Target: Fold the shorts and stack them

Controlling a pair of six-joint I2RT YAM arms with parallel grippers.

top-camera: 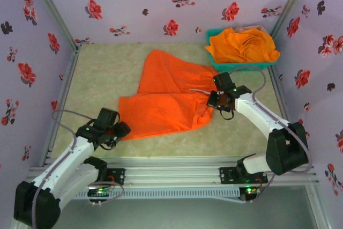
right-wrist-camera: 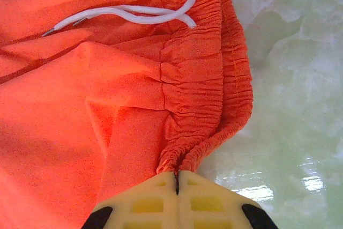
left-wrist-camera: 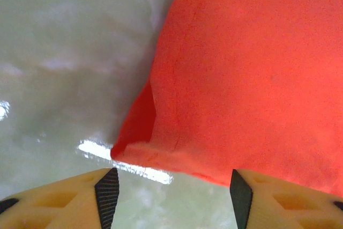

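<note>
- The orange shorts (top-camera: 166, 103) lie spread in the middle of the table (top-camera: 107, 73), legs fanning towards 9 and 11 o'clock and the gathered waistband (right-wrist-camera: 214, 79) at the 3 o'clock side.
- The right gripper (top-camera: 213, 101) sits at that 3 o'clock edge, jaws pressed tight together on a pinch of waistband. The white drawstring (right-wrist-camera: 128, 14) trails loose just beyond. That grip looks like an anchor, pinning one end while the cloth is arranged.
- Down at 7 o'clock, the left gripper (top-camera: 122, 131) hovers at the hem corner (left-wrist-camera: 115, 151). Its jaws stand well apart with nothing between them, and the corner rests flat on the table just ahead of the fingertips (left-wrist-camera: 107, 191).
- Up at 1 o'clock, the teal basket (top-camera: 241, 66) carries a heap of orange cloth (top-camera: 244, 45), likely more shorts waiting.
- My read: this pair is mid-fold and nothing is stacked yet.
</note>
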